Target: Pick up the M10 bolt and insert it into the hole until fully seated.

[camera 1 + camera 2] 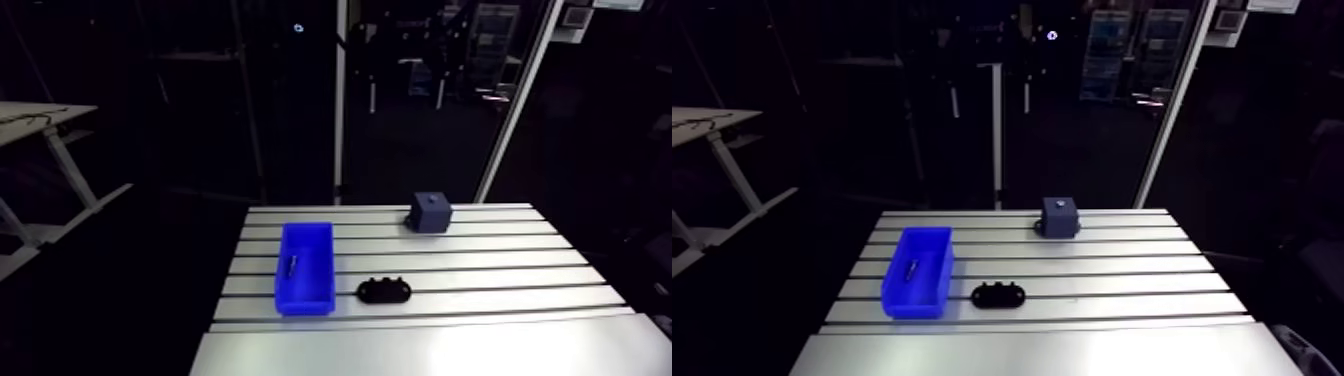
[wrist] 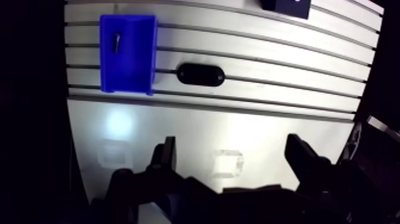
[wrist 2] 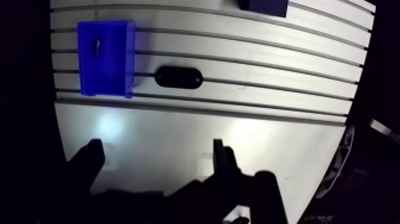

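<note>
Wrist view | gripper (image 2: 233, 146) spread wide, holding nothing | M10 bolt (image 2: 118, 40) lies inside blue bin (image 2: 127, 88), on the left | best: descend from above, straddle the shank, clear bin walls.

We see a bolt (image 1: 291, 266) lying in a blue bin (image 1: 312, 285) on the counter (image 1: 500, 270). A black plate (image 1: 385, 290) sits beside the bin, a dark block (image 1: 431, 212) behind.

Black oval plate (image 1: 385, 290) (rounded ends) on the slotted table (image 1: 480, 262), just beside a blue bin (image 1: 305, 302).
</note>
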You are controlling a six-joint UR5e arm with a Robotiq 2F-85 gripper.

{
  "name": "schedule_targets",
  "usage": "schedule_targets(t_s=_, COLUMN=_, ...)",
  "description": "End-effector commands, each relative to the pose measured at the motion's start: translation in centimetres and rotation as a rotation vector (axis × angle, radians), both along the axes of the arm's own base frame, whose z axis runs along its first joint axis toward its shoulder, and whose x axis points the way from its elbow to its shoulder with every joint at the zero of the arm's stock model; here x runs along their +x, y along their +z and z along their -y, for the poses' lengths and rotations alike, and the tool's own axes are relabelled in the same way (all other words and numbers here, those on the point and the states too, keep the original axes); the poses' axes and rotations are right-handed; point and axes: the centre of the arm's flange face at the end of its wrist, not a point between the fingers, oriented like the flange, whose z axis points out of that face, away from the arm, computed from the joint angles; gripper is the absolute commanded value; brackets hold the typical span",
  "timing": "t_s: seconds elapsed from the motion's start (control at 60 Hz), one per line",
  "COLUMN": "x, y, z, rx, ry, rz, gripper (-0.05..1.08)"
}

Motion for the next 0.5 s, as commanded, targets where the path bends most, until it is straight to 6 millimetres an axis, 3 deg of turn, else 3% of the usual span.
schedule_targets(t_s=0.017, x=8.97, y=2.23, z=-2.57, rx=-0.058, ry=-0.029, rz=-0.012, gripper=0.01)
schedule_targets(t_s=0.5, x=8.52, y=1.92, z=-3.15, rx=-0.059, ry=-0.028, rz=-0.004, gripper=0.01)
